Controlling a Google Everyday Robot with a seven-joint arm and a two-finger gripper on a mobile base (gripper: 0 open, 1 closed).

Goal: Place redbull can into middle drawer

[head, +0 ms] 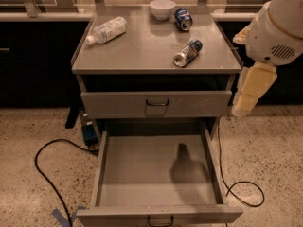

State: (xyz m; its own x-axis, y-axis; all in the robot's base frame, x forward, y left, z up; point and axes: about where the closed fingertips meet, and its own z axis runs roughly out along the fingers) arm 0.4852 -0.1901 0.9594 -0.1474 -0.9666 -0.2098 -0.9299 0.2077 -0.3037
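1. The middle drawer fills the bottom centre of the frame. It is pulled fully open and its floor is bare apart from a shadow, so the opening step looks done.
2. Above it, the upper drawer is closed.
3. The end effector hangs at the right edge of the frame, beside the table's right front corner and well apart from the can. It holds nothing, and it is fully open.
4. The redbull can lies on its side on the table, right of centre near the front edge. Its long axis runs diagonally, with the silver top pointing lower left and the base upper right.
5. Judging from this, reaching, grasping, carrying and placing all remain.
6. Farther back lie a plastic bottle at upper left, a dark blue can and a white bowl.
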